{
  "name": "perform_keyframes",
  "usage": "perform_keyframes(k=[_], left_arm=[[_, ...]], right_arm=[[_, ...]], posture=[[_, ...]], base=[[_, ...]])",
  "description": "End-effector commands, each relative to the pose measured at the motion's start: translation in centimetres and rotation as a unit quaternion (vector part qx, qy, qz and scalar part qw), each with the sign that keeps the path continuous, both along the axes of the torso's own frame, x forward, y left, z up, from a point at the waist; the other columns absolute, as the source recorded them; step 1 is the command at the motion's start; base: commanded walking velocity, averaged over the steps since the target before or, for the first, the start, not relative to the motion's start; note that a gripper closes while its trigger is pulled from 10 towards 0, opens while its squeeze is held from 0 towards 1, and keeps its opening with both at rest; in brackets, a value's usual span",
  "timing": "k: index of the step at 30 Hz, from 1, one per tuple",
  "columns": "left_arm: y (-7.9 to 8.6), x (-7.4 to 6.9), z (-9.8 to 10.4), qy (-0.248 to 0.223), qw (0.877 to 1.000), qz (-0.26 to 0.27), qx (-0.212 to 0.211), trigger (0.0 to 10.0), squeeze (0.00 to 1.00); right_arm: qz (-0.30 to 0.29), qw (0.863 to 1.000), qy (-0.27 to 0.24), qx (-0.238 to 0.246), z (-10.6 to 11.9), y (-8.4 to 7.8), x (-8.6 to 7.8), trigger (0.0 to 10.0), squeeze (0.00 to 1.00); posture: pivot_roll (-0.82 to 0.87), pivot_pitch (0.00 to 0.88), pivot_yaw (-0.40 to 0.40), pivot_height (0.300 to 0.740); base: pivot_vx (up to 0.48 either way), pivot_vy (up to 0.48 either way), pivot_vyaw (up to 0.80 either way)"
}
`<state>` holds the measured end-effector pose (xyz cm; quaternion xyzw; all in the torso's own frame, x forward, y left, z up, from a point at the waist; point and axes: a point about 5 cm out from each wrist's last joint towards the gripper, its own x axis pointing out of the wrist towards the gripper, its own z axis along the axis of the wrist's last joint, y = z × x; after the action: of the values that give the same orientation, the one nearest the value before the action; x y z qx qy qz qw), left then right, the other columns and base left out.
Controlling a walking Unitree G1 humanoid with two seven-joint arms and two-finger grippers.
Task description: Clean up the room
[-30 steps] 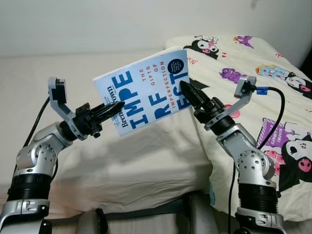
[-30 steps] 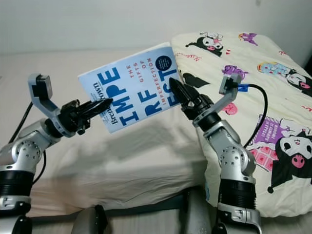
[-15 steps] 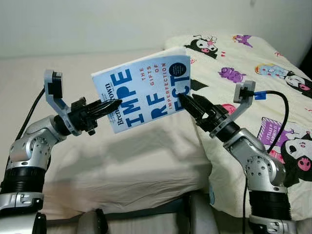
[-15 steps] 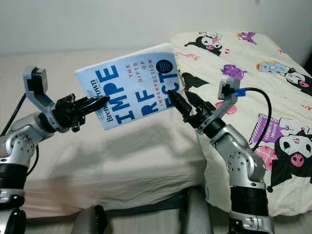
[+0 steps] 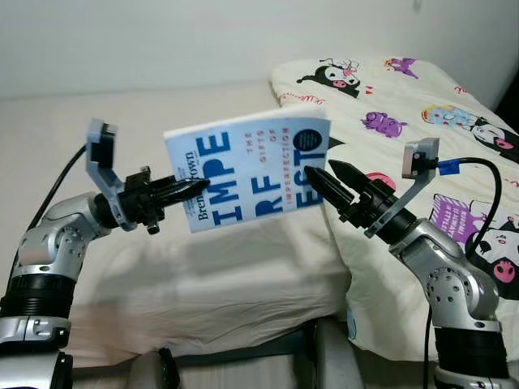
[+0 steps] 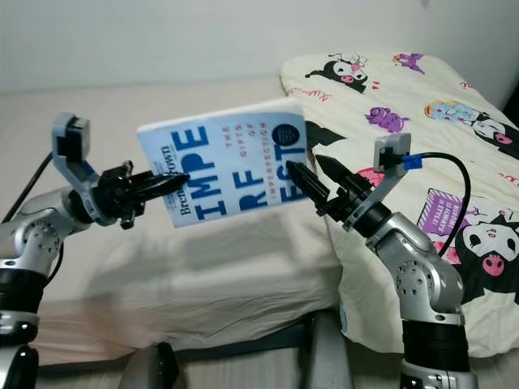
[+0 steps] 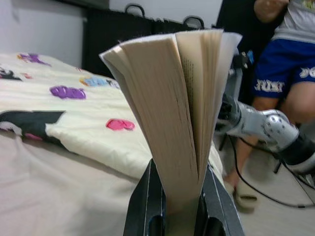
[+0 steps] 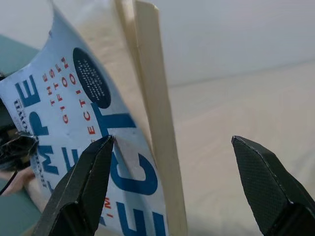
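Bed (image 5: 203,267) with beige sheet below; cartoon-print duvet (image 5: 422,105) heaped on robot's right side. Blue-and-white book (image 5: 251,174) held in air above bed. Left pincer (image 5: 193,189) clamped on book's top edge. Right pincer (image 8: 172,184) spread apart, fingers astride book's far edge.
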<state>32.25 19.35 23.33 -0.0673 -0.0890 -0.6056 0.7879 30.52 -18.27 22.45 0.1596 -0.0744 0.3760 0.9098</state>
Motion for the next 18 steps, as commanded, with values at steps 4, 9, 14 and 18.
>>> perform_keyframes(k=[4, 9, 14, 18], left_arm=[[-0.6, -0.1, 0.7, -0.026, 0.999, -0.028, 0.011, 0.0, 0.0], [-0.6, 0.0, 0.8, -0.029, 0.999, -0.03, 0.015, 0.0, 0.0], [-0.4, 0.0, 0.8, -0.03, 0.999, -0.028, 0.018, 0.0, 0.0], [-0.2, 0.0, 0.7, -0.028, 0.999, -0.028, 0.024, 0.0, 0.0]], right_arm=[[0.069, 0.997, 0.011, -0.023, -0.9, 0.9, -1.2, 10.0, 0.0], [0.106, 0.994, 0.016, -0.019, -1.2, 1.3, -2.0, 10.0, 0.0], [0.146, 0.989, 0.023, -0.022, -1.5, 1.7, -2.9, 10.0, 0.0], [0.172, 0.985, 0.018, -0.012, -1.5, 1.8, -3.3, 0.0, 0.0]], posture=[[-0.08, 0.1, 0.063, 0.461], [-0.08, 0.104, 0.064, 0.461], [-0.08, 0.111, 0.066, 0.461], [-0.08, 0.112, 0.066, 0.461]], base=[[0.0, 0.0, 0.0], [0.0, 0.0, 0.0], [0.0, 0.0, 0.0], [0.0, 0.0, 0.0]])
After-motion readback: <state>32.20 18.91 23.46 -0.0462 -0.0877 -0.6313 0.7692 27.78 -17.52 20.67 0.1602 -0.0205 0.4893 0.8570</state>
